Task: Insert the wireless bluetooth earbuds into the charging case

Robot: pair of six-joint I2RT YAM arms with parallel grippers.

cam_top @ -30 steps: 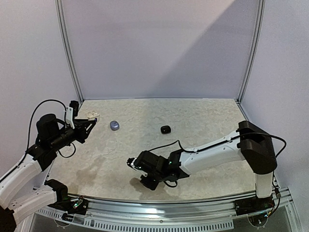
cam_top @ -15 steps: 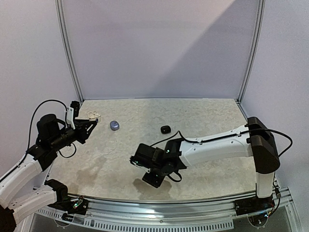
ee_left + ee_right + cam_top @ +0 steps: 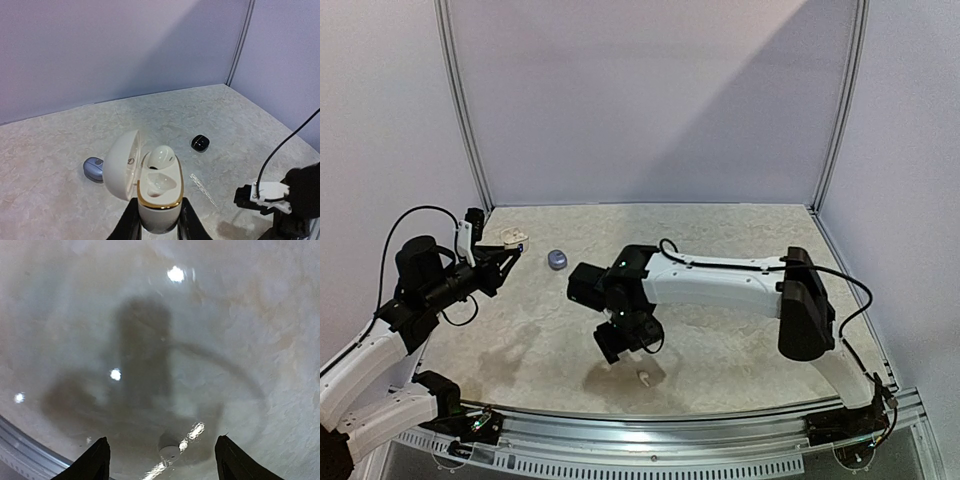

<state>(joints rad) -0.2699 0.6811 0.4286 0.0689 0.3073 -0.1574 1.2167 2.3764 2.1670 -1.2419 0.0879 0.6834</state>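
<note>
Near the front edge of the bench [image 3: 750, 250], our right hand [image 3: 161, 440] hangs spread wide over a loose white earbud [image 3: 169, 452]. Our left hand [image 3: 509, 252] grips the open charging case [image 3: 159, 212]. We judge the pickup comes next: descend, pinch gently.

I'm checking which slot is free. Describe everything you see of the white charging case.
The white charging case is a glossy, plastic-looking pebble with a gold rim. It is open, its lid hinged up at one side. One white earbud sits at the back; the near well is empty. The left gripper holds its base between its jaws.
</note>
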